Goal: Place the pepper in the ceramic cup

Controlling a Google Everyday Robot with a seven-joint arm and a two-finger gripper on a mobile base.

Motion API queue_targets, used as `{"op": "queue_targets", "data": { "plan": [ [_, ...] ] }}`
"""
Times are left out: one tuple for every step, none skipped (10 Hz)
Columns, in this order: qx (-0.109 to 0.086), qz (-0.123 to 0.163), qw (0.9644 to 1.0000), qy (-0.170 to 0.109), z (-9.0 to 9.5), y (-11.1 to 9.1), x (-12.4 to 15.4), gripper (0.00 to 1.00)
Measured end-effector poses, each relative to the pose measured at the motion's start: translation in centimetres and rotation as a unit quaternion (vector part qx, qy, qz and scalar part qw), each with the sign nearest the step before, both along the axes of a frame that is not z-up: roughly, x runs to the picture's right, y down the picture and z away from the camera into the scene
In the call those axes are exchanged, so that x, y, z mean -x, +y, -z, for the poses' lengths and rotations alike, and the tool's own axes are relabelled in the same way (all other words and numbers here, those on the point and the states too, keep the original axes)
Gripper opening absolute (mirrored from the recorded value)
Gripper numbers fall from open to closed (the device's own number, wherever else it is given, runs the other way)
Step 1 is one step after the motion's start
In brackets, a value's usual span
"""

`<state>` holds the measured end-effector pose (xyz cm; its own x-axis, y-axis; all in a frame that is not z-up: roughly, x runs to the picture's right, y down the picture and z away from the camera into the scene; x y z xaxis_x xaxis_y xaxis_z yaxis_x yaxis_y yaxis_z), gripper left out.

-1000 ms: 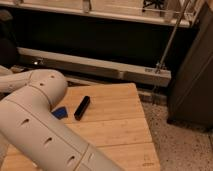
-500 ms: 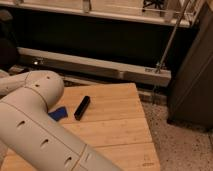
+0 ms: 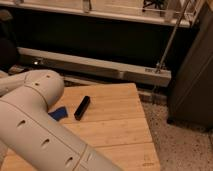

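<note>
The pepper and the ceramic cup are out of view, either hidden behind my arm or outside the frame. My white arm (image 3: 35, 120) fills the lower left of the camera view and covers much of the wooden table (image 3: 120, 130). The gripper is not in view. A black rectangular bar (image 3: 82, 107) lies on the table just right of the arm's elbow.
A blue object (image 3: 58, 113) lies partly hidden next to the arm, left of the black bar. Behind the table runs a white rail (image 3: 95, 65) below dark shelving. A slanted metal pole (image 3: 170, 42) and a dark cabinet (image 3: 195, 75) stand at the right, over speckled floor (image 3: 180, 145).
The arm's elbow is in about the same place, covering about as much of the table's left side as before. The black bar and the blue object have not moved.
</note>
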<state>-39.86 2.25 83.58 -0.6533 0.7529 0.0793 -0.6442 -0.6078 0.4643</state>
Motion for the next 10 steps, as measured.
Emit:
{"op": "queue_targets", "data": {
  "plan": [
    [-0.001,-0.010,0.9999,-0.006,0.3,-0.1,0.1,0.80],
    [-0.001,-0.030,0.9993,-0.022,0.8,-0.3,0.4,0.80],
    [0.007,-0.049,0.9978,-0.044,1.3,-0.3,0.9,0.80],
    [0.025,-0.075,0.9936,-0.081,2.3,-0.1,1.9,0.80],
    [0.045,-0.096,0.9865,-0.125,3.5,-0.1,2.6,0.80],
    [0.067,-0.110,0.9763,-0.174,4.9,-0.2,2.7,0.80],
    [0.082,-0.120,0.9665,-0.212,6.0,-0.5,2.0,0.80],
    [0.095,-0.136,0.9515,-0.259,7.4,-0.9,0.8,0.80],
    [0.100,-0.153,0.9368,-0.298,8.4,-1.6,-1.6,0.80],
    [0.097,-0.171,0.9255,-0.324,8.9,-2.3,-4.5,0.80]
  ]
}}
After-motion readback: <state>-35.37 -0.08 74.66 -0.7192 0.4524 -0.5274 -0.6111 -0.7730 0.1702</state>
